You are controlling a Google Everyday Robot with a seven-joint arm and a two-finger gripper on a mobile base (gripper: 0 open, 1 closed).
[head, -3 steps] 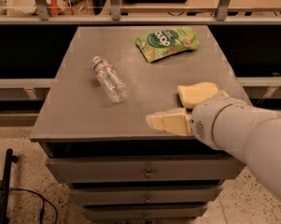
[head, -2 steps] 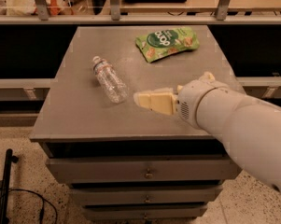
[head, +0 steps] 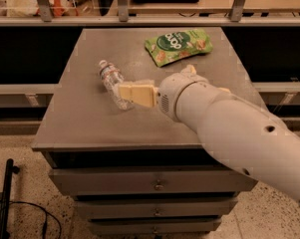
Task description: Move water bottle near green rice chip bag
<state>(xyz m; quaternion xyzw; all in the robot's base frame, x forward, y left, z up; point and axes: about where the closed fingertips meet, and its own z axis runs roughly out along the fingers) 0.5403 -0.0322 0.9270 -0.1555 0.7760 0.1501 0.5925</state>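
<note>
The water bottle lies on its side on the grey table top, left of the middle, with its white cap pointing to the far left. The green rice chip bag lies flat at the far right of the table, well apart from the bottle. My gripper is open on the end of the white arm that reaches in from the right. One tan finger lies over the bottle's near end and hides part of it. The other finger sticks up behind the wrist, towards the bag.
The table is a cabinet with drawers below its front edge. A shelf rail with metal posts runs behind the table. A black pole and a cable lie on the floor at the lower left.
My gripper has moved left and away across the table, from the front right edge to the bottle. The bottle and the bag have not moved.
</note>
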